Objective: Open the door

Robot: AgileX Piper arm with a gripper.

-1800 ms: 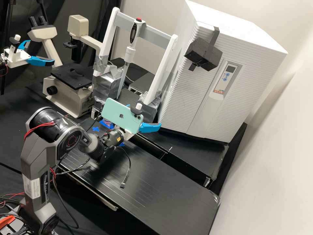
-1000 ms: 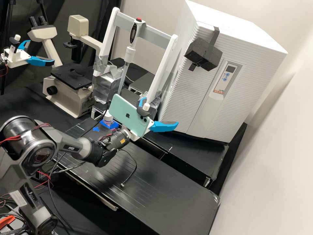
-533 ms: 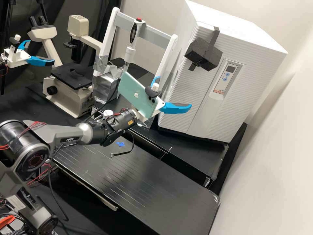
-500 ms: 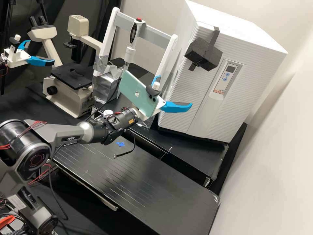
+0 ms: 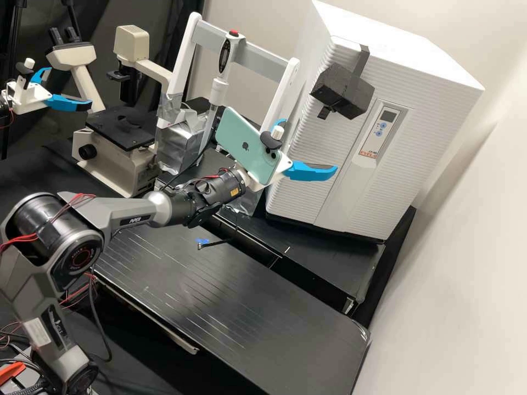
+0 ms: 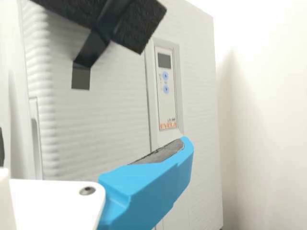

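In the high view, my gripper (image 5: 310, 146) hangs in front of the left part of the white cabinet's ribbed door (image 5: 324, 142), its blue fingers spread apart with nothing between them. That door looks closed. A black foam block (image 5: 341, 92) is strapped high on it, above the gripper. The wrist view has the gripper (image 6: 93, 148) too, one blue finger large before the ribbed door (image 6: 100, 129), with the foam block (image 6: 136, 23) and its dark strap above. Whether a finger touches the door, I cannot tell.
A control panel (image 5: 380, 130) sits on the cabinet front. Left of the cabinet stand a white frame (image 5: 280, 104) with a pipette and a microscope (image 5: 123, 129). A phone (image 5: 250, 145) rides on my wrist. Another arm's gripper (image 5: 49, 96) is at the far left.
Over the earlier frames, my gripper has moved up and to the right, from low beside the white frame to in front of the cabinet. The fingers stay apart; the cabinet has not moved.
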